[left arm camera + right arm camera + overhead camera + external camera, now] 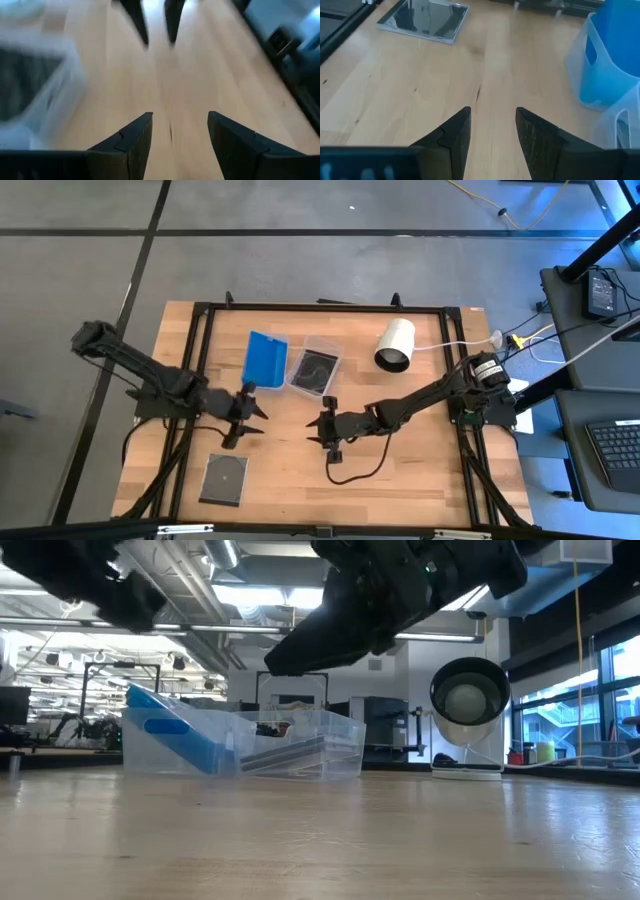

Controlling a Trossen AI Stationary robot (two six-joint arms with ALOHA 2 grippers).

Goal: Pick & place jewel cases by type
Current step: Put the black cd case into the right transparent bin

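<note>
A dark jewel case (223,478) lies flat on the worktop (400,470), nearest the front edge. Beyond it the left pincer (255,416) and right pincer (318,427) hover, both open and empty. Farther back, two clear tubs: the left tub (265,358) holds blue cases, the right tub (315,368) dark ones.

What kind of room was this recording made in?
Most likely a robotics lab or open-plan workshop. The low view shows exposed ceiling ducts and strip lights over a long room of workbenches; the high view shows a wooden table on a bare grey floor, with a keyboard alongside.
</note>
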